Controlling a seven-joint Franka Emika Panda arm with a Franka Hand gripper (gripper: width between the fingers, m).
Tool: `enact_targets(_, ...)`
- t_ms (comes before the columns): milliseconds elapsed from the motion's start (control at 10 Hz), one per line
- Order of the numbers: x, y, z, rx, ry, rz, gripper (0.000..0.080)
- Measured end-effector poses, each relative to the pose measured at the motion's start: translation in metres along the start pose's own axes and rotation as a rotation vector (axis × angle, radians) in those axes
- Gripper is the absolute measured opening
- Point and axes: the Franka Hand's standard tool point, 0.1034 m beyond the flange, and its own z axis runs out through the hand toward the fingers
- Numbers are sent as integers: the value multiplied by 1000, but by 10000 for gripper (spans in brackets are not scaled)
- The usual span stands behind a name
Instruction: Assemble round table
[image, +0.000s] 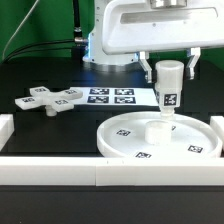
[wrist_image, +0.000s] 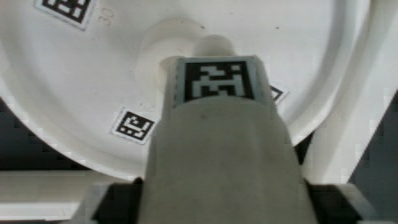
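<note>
The round disc (image: 160, 138) lies flat on the black table at the exterior view's right, with a raised hub (image: 160, 127) at its middle. My gripper (image: 168, 72) is shut on the cylinder leg (image: 168, 90) and holds it upright, close to the hub but not yet lined up with it; whether its lower end touches the hub I cannot tell. In the wrist view the tagged leg (wrist_image: 217, 140) fills the middle, clamped between both fingers (wrist_image: 119, 200), with the disc (wrist_image: 89, 100) beneath. The cross-shaped base (image: 50, 99) lies loose at the exterior view's left.
The marker board (image: 112, 96) lies flat behind the disc, in the middle. White border bars (image: 50, 172) run along the front edge, with another at the right (image: 216, 120) and a short one at the left (image: 5, 125).
</note>
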Motion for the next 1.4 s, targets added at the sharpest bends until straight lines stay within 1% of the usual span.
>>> enact_targets(100,0,0,0,0,-5,-18,409)
enact_targets(200,4,2,1,-1,-10,-61,409)
enact_targets(300,11,8,2,-6,-7,-87,409)
enact_targets(500,14,11,6,-7,-5,-98,409)
enact_targets(1200,5,12,20,-10,-15,-97,409)
enact_targets(1400,5,13,22,-14,5,-97,409)
